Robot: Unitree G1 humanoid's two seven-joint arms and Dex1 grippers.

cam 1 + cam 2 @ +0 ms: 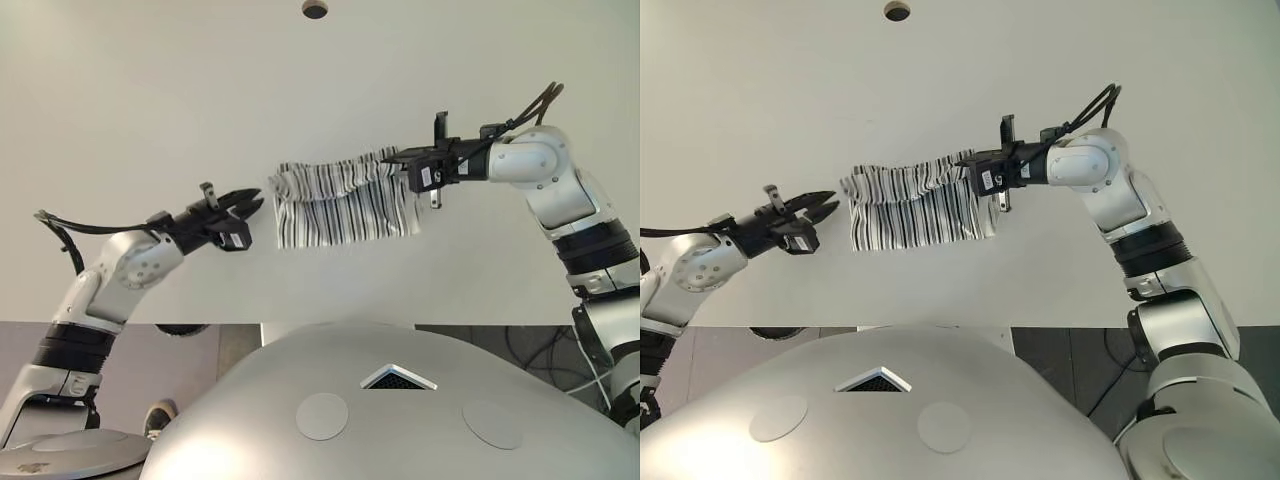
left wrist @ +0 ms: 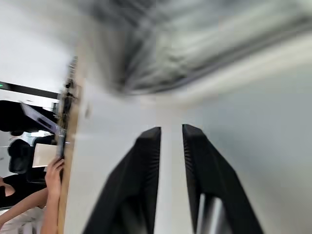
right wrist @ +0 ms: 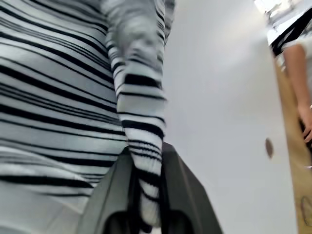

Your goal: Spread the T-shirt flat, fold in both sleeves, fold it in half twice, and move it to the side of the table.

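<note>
My right gripper (image 1: 403, 166) pinches the right end of the folded striped T-shirt (image 1: 340, 205) at mid-frame, its long axis running left to right. My left gripper (image 1: 252, 204), fingers slightly parted and empty, sits just beside its left end.

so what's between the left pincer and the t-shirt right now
Only a thin strip of bare table. In the left eye view, the open left pincer sits just short of the T-shirt, at its left edge.
</note>
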